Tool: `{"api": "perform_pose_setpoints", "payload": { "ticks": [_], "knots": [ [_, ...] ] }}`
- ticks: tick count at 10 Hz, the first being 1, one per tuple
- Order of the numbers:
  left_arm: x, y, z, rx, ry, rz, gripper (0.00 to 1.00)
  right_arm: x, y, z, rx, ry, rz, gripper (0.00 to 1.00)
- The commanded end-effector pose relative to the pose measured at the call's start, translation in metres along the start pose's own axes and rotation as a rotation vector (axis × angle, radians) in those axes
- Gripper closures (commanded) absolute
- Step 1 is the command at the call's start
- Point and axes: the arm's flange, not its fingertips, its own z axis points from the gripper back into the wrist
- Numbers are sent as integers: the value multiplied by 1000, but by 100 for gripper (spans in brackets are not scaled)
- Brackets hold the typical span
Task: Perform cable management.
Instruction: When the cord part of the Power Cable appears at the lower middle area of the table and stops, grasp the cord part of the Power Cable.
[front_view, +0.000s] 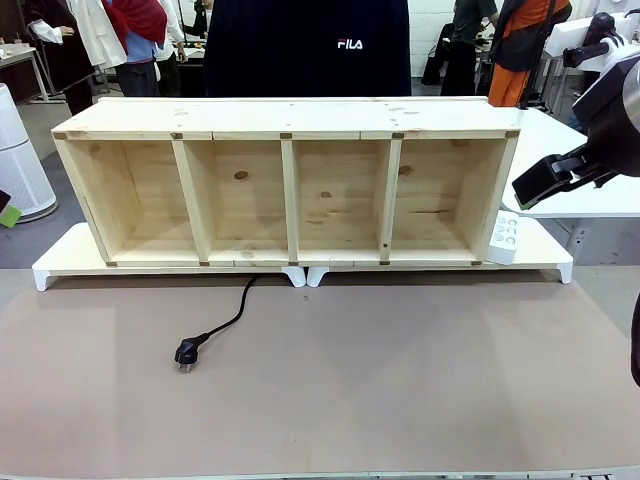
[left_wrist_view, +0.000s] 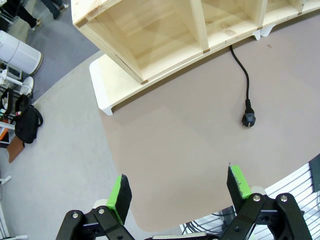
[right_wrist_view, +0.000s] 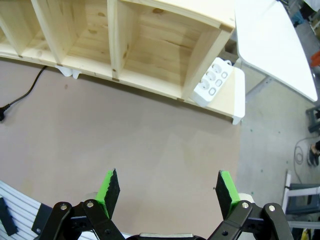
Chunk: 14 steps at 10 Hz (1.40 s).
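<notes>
Left gripper (left_wrist_view: 180, 187) hangs released and empty over the near edge of the worktop (left_wrist_view: 190, 145); right gripper (right_wrist_view: 168, 189) is likewise spread, holding nothing. The cable (front_view: 240, 315) runs out from under the wooden shelf (front_view: 290, 135) toward the robot, slanting left, its plug (front_view: 187, 352) lying flat, probably nearer the left arm

Grey floor (left_wrist_view: 60, 150), white side table (right_wrist_view: 272, 45), white cylindrical appliance (left_wrist_view: 20, 52), black bag (left_wrist_view: 27, 122).

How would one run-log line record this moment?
left gripper: open, empty | right gripper: open, empty | cable: loose on table, plug free | power strip: at wooden shelf's right end
</notes>
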Motion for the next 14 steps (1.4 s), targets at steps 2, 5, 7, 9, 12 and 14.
{"api": "perform_pose_setpoints", "payload": {
  "ticks": [2, 5, 7, 9, 12, 14],
  "knots": [
    [0, 0, 1, 0, -2, 0, 0, 0, 0, -1, 1, 3, 0, 0],
    [0, 0, 1, 0, -2, 0, 0, 0, 0, -1, 1, 3, 0, 0],
    [0, 0, 1, 0, -2, 0, 0, 18, 13, -2, 19, 3, 12, 0],
    [0, 0, 1, 0, -2, 0, 0, 56, 43, -12, 38, 36, 37, 0],
    [0, 0, 1, 0, -2, 0, 0, 115, 92, -38, 102, 65, 162, 0],
    [0, 0, 1, 0, -2, 0, 0, 149, 139, -61, 162, 110, 241, 0]
  ]
}}
